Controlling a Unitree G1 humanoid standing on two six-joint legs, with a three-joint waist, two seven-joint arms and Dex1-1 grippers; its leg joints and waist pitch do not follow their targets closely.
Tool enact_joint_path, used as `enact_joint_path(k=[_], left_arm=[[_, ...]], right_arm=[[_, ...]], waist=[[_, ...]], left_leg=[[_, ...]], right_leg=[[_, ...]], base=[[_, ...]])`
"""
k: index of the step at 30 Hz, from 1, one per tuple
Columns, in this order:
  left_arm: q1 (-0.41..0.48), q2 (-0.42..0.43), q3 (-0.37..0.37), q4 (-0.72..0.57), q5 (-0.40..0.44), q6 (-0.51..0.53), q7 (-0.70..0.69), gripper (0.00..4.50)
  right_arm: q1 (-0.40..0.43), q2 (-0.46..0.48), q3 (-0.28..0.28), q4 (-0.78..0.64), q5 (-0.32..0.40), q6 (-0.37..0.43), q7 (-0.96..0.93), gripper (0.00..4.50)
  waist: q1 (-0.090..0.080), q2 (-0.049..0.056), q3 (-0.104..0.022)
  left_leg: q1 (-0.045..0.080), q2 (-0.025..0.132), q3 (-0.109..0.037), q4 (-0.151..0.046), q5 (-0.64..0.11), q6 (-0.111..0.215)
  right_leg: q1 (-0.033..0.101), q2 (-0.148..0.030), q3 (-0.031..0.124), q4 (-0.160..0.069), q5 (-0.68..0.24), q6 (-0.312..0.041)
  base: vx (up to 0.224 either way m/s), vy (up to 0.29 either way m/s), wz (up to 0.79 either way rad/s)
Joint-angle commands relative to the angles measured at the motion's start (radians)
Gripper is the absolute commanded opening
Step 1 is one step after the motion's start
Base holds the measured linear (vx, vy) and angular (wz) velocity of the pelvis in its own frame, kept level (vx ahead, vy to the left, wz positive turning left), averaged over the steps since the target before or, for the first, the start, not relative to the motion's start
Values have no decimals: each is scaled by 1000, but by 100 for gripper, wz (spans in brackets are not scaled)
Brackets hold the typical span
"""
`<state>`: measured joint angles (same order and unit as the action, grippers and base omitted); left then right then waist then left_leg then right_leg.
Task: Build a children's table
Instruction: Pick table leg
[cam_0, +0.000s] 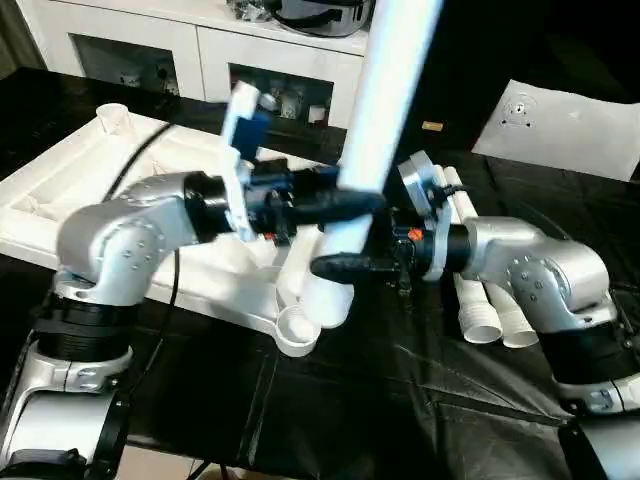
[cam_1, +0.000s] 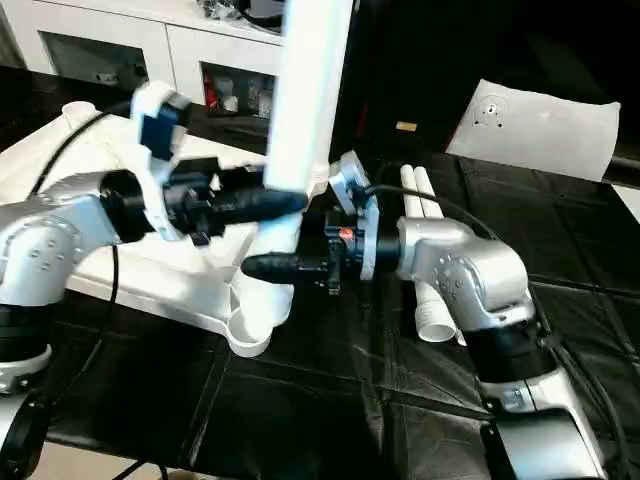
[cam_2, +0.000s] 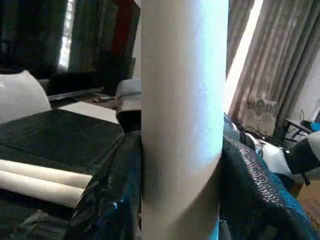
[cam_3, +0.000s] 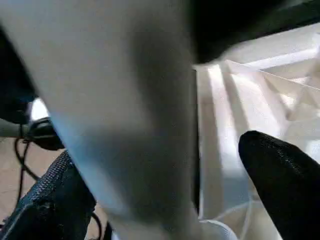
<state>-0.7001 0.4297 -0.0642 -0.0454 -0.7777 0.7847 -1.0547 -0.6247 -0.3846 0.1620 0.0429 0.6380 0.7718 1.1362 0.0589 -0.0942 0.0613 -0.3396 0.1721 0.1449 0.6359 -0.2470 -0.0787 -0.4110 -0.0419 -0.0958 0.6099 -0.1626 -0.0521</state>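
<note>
A white table leg (cam_0: 385, 90) stands nearly upright, and its lower end (cam_0: 325, 300) is at the near corner socket (cam_0: 297, 335) of the upturned white tabletop (cam_0: 60, 190). My left gripper (cam_0: 365, 203) is shut on the leg about midway up; in the left wrist view the leg (cam_2: 182, 120) sits tight between dark pads. Lower down, my right gripper (cam_0: 330, 266) reaches around the leg. In the right wrist view one black finger (cam_3: 280, 175) stands apart from the leg (cam_3: 125, 110), with the tabletop's ribs showing in the gap.
Spare white legs (cam_0: 485, 305) lie on the black cover (cam_0: 400, 410) partly under my right arm. A flat white bag (cam_0: 560, 125) lies at the back right. White cabinets (cam_0: 200, 50) stand behind the table.
</note>
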Motion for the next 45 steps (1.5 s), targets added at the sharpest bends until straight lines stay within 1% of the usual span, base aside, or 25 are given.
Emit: enact_joint_path(k=[1,3,4,5,6,8,10,13,15,16,18,19,20,21,25,28,29,31,35,38,39,40,43,44,45], left_arm=[[-27,3,-14,4,19,-21,-14,188],[-29,2,-15,9,23,-27,-18,188],[-33,0,-16,13,26,-32,-19,188],[-36,-1,-16,17,29,-36,-22,188],[-41,-4,-15,24,37,-47,-24,188],[-49,-8,-14,33,43,-53,-29,188],[-53,-9,-14,37,44,-56,-33,188],[-57,-11,-13,43,48,-61,-39,188],[-60,-11,-13,49,49,-64,-42,188],[-61,-12,-13,50,50,-65,-43,188],[-61,-13,-13,50,50,-65,-44,188],[-61,-14,-14,49,50,-66,-48,188],[-61,-14,-14,48,50,-65,-50,188],[-61,-15,-14,48,50,-65,-50,188],[-65,-23,-16,57,57,-73,-46,188],[-69,-30,-13,63,61,-76,-43,188],[-71,-31,-12,66,63,-78,-41,188],[-73,-33,-11,70,65,-79,-40,188],[-76,-36,-10,72,66,-80,-39,188],[-78,-41,-8,76,69,-81,-39,188],[-78,-42,-7,76,70,-81,-41,188],[-77,-42,-7,76,70,-80,-42,188],[-76,-43,-8,73,69,-78,-45,188],[-75,-43,-8,73,68,-77,-46,188],[-75,-42,-9,71,67,-76,-47,188]], right_arm=[[-9,-8,1,-8,19,-1,22,424],[-8,-8,3,-8,20,0,28,417],[-7,-8,4,-7,22,3,30,397],[-8,-9,5,-5,22,4,33,397],[-6,-9,7,-4,22,6,39,374],[0,-8,10,-2,15,6,47,372],[5,-11,15,-2,9,4,50,338],[9,-13,20,-1,2,0,54,326],[11,-14,20,-1,-1,0,55,304],[12,-15,21,-1,-1,0,56,294],[12,-15,21,-1,-1,-1,57,272],[13,-16,20,-1,0,0,56,272],[13,-16,20,-1,1,1,57,250],[13,-16,20,-2,1,1,57,250],[18,-13,19,-8,2,6,60,211],[25,-12,24,-14,0,7,60,204],[27,-12,26,-15,-1,6,60,198],[29,-12,28,-16,-3,4,60,197],[31,-14,33,-17,-7,3,60,196],[37,-15,43,-18,-28,-11,47,194],[37,-11,43,-15,-25,1,39,250],[36,-8,40,-12,-21,8,35,263],[34,4,33,-7,-27,-2,17,275],[34,5,34,-7,-31,-6,14,291],[34,5,36,-6,-35,-10,12,309]], waist=[[3,14,-67],[3,14,-68],[3,13,-68],[3,13,-68],[4,13,-68],[3,15,-68],[4,15,-68],[4,15,-68],[4,15,-68],[5,17,-69],[4,16,-69],[4,17,-69],[4,16,-69],[4,16,-68],[5,18,-69],[4,18,-69],[5,21,-69],[5,19,-69],[5,18,-69],[5,18,-69],[4,18,-69],[5,18,-69],[3,20,-69],[4,20,-69],[4,22,-70]], left_leg=[[-10,55,-8,-79,9,10],[-9,54,-8,-79,8,8],[-10,54,-8,-78,9,9],[-10,55,-8,-79,9,9],[-10,55,-8,-79,10,9],[-10,55,-8,-79,13,9],[-10,54,-8,-78,7,7],[-10,53,-7,-78,6,5],[-11,52,-8,-78,8,5],[-11,53,-8,-78,11,4],[-9,55,-9,-79,11,4],[-10,55,-9,-79,9,4],[-10,55,-9,-79,7,4],[-10,55,-8,-79,2,3],[-11,54,-8,-78,1,4],[-11,55,-9,-79,9,4],[-11,55,-9,-78,8,5],[-11,54,-8,-78,4,5],[-11,54,-8,-78,4,5],[-10,55,-9,-79,2,5],[-10,54,-8,-79,2,6],[-9,55,-9,-79,1,6],[-9,56,-9,-79,-3,4],[-9,55,-9,-79,-2,4],[-9,56,-10,-79,1,1]], right_leg=[[71,-105,67,-78,-353,-83],[71,-105,67,-77,-356,-80],[72,-105,67,-78,-355,-81],[72,-105,67,-77,-354,-81],[72,-106,67,-77,-354,-82],[71,-105,67,-77,-348,-85],[72,-106,67,-78,-355,-84],[71,-105,66,-80,-368,-78],[72,-104,66,-79,-366,-76],[72,-105,66,-78,-360,-78],[71,-105,66,-77,-348,-86],[71,-105,66,-77,-347,-89],[71,-105,66,-77,-347,-90],[71,-106,66,-78,-355,-90],[73,-106,66,-79,-360,-86],[72,-105,65,-77,-343,-89],[73,-107,66,-77,-340,-92],[73,-106,66,-78,-345,-92],[73,-105,65,-78,-347,-90],[72,-106,65,-78,-346,-92],[72,-105,65,-79,-352,-91],[72,-105,65,-79,-351,-92],[71,-106,65,-79,-352,-93],[72,-106,65,-79,-352,-94],[72,-106,65,-78,-339,-99]], base=[[0,0,0],[0,0,0],[0,0,0],[0,0,0],[0,0,0],[0,0,0],[0,0,0],[0,0,0],[0,0,0],[0,0,0],[0,0,0],[0,0,0],[0,0,0],[0,0,0],[0,0,0],[0,0,0],[0,0,0],[0,0,0],[0,0,0],[0,0,0],[0,0,0],[0,0,0],[0,0,0],[0,0,0],[0,0,0]])
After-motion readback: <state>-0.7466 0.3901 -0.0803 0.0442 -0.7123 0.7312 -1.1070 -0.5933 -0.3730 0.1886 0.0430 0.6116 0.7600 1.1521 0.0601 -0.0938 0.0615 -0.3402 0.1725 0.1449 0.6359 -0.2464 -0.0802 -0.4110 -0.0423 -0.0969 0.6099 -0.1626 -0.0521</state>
